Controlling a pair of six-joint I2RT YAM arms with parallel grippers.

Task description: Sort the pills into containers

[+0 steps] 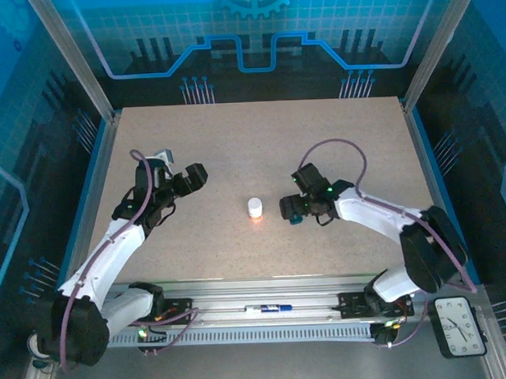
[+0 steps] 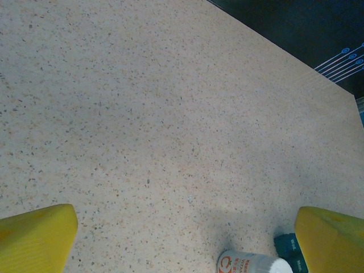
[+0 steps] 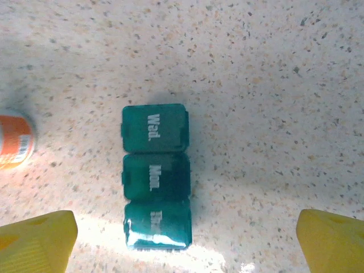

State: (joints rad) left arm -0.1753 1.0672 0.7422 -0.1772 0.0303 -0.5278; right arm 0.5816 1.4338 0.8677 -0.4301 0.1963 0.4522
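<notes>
The containers, a dark teal pill box [image 3: 155,176] of three square compartments in a strip, lie on the speckled table with all lids shut. My right gripper [image 3: 185,244] hovers over the box, open, its yellow fingertips [image 3: 37,242] far apart at either side. A white-capped orange bottle [image 1: 254,208] stands upright mid-table, left of the box; the right wrist view catches it [image 3: 14,139] at its left edge. My left gripper [image 2: 182,242] is open over bare table, with the bottle [image 2: 250,264] and a corner of the box [image 2: 287,247] at the lower edge. The pills are out of view.
The left gripper [image 1: 196,176] sits well left of the bottle, the right gripper [image 1: 291,209] just right of it. A metal frame [image 1: 94,162] borders the table. A pen [image 1: 270,308] lies on the front rail, and a clock [image 1: 461,325] sits at the bottom right.
</notes>
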